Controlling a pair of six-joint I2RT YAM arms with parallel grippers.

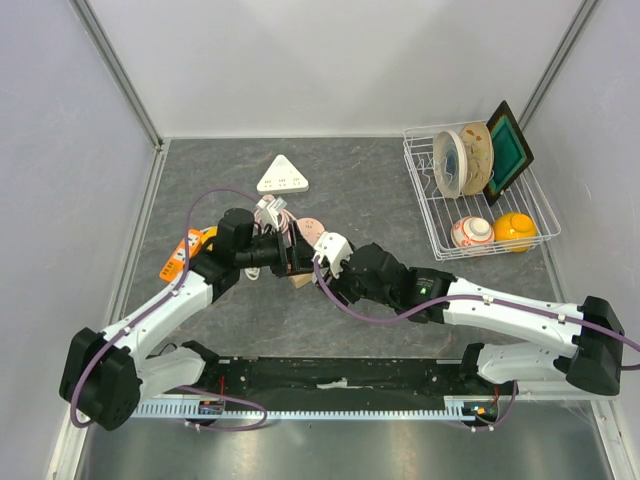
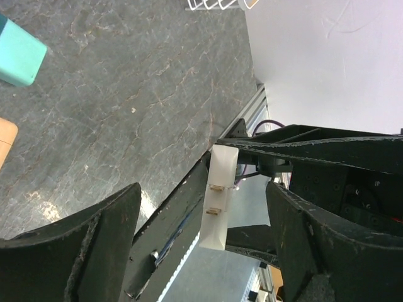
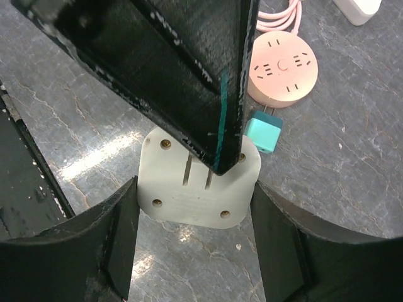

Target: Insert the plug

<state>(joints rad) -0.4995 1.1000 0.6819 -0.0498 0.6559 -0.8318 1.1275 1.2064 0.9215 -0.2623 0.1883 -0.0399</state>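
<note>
Near centre, R fingers [image 3: 82, 251] grip white plug [image 3: 189, 198] by its sides; L fingers [image 2: 69, 245] spread wide, plug btwn them.

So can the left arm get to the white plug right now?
Probably yes. The white plug is held between the fingers of the right gripper, and the open left gripper is right beside it, one finger across its flat face. Nothing else seems in the way.

1. I see a dark grey marbled table top [image 1: 370, 190] with pale glare patches on it.
2. Plain white walls [image 1: 330, 60] on three sides.
3. Aluminium frame posts [image 1: 120, 70] run up both back corners.
4. Brushed metal strip [image 1: 350, 452] along the near edge.
</note>
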